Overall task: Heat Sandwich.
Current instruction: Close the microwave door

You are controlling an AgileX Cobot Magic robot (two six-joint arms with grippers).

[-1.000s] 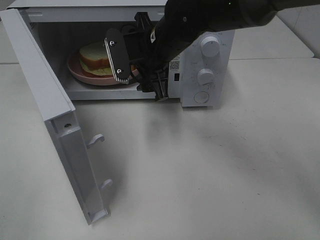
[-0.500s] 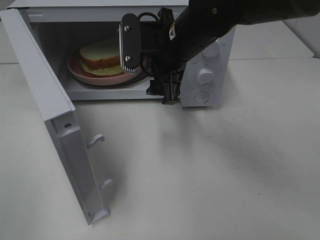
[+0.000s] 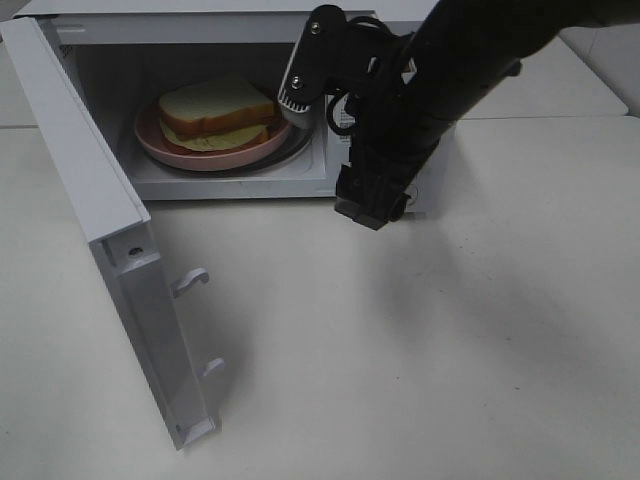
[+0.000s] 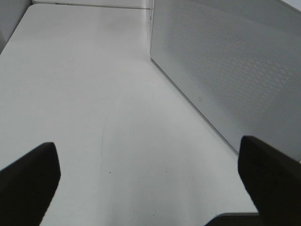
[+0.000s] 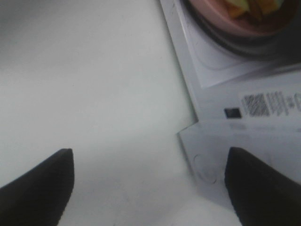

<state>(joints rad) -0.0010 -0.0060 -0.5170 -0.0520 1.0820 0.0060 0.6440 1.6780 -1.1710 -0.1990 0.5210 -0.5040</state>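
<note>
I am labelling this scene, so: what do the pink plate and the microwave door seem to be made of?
Pink plate: plastic or glazed ceramic, cannot tell which; smooth, even colour with a slight sheen. Microwave door: likely white moulded plastic, matte, with moulded latch hooks; its window shows a fine dotted pattern, probably perforated metal mesh.

Matte black robot arm (image 3: 470,50), thick and tubular.
Its flat, round-ended black gripper finger (image 3: 308,55) shows two small silver screws (image 3: 314,26) and a white ribbed pad (image 3: 294,100) at the tip; thin black cables (image 3: 338,108) loop beside a boxy black wrist block (image 3: 368,195). Close up, the left gripper (image 4: 150,188) and right gripper (image 5: 150,188) show blunt, dark fingertips (image 4: 270,181).
</note>
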